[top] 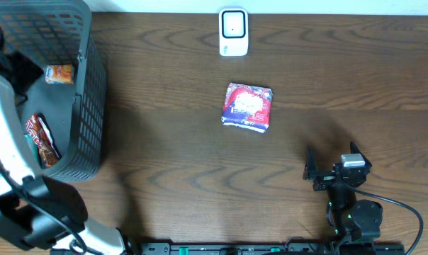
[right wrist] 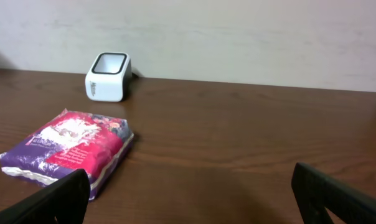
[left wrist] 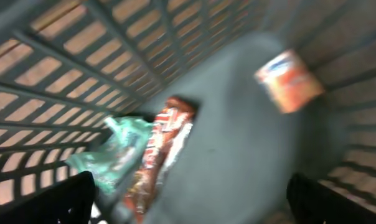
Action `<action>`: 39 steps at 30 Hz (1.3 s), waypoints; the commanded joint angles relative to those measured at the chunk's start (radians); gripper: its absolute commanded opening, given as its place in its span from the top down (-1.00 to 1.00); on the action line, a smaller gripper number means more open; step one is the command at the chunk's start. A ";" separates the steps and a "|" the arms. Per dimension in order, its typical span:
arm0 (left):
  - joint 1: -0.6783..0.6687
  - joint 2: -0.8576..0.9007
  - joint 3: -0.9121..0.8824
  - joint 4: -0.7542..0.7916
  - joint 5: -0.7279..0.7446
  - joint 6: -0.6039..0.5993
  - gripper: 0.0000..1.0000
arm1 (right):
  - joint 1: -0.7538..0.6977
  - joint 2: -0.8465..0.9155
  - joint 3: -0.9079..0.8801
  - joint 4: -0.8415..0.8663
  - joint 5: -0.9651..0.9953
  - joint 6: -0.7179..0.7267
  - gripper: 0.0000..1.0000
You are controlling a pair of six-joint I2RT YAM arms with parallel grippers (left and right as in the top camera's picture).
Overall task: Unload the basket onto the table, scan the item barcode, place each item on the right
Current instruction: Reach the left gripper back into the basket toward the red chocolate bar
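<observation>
Green wrapper (left wrist: 110, 152) in basket (top: 90, 106) shown best by left wrist view, purple packet (top: 247, 106) laid near scanner (top: 233, 32), left gripper (left wrist: 188, 205) and right gripper (right wrist: 191, 196) released.

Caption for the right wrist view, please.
Open fingers face a purple-pink packet on the table, white scanner behind it.
</observation>
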 commanded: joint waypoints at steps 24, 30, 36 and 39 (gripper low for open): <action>0.045 0.032 -0.597 0.513 -0.070 0.314 -0.89 | -0.007 -0.006 -0.004 -0.002 0.002 -0.008 -0.99; 0.046 0.040 -0.661 0.576 0.017 0.315 -0.80 | -0.007 -0.006 -0.004 -0.002 0.002 -0.008 -0.98; 0.045 0.092 -0.678 0.598 0.016 0.315 -0.66 | -0.007 -0.006 -0.004 -0.002 0.002 -0.008 -0.99; 0.045 0.116 -0.678 0.599 0.017 0.314 -0.47 | -0.007 -0.006 -0.004 -0.002 0.002 -0.008 -0.98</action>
